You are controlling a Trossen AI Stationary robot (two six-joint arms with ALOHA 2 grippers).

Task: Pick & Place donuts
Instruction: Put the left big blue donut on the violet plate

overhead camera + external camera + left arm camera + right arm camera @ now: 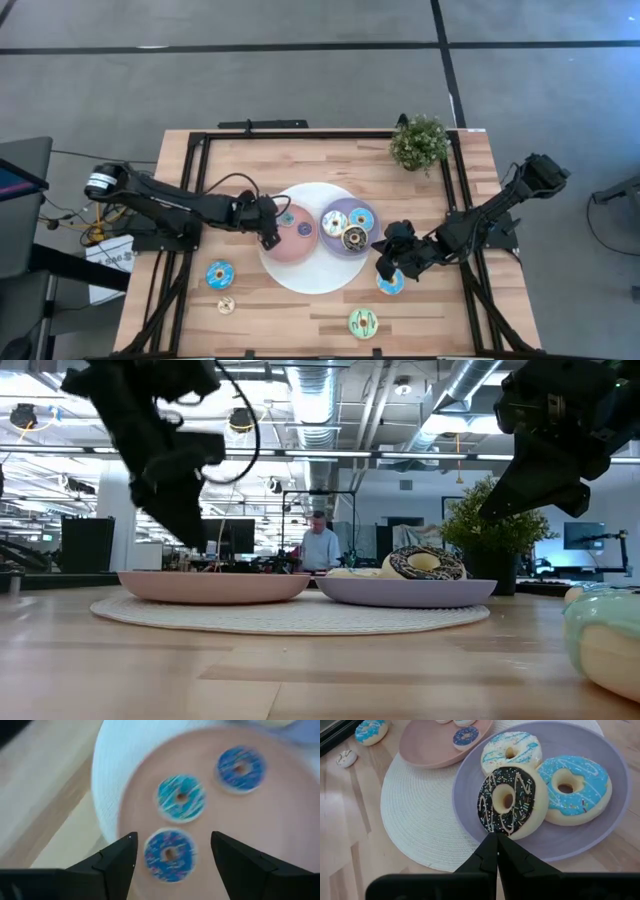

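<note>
My left gripper [270,232] [173,835] is open over the left part of the pink plate [290,247]. Three small blue donuts lie flat on that plate; one [170,856] shows between my left fingers, the others [181,797] [240,768] are farther off. My right gripper [384,260] [496,839] is shut, at the near right rim of the purple plate [615,770]. Its tips point at the chocolate donut [507,802], which lies on that plate with a white-blue donut [512,751] and a blue donut [572,787]. In the low view both grippers [185,510] [500,505] hang above the plates.
Both plates sit on a round white mat [310,278]. Loose on the table near the front lie a blue donut [220,273], a small tan one [226,305], a green one [363,322] and a blue one [390,284] under my right gripper. A potted plant [420,142] stands at the far right.
</note>
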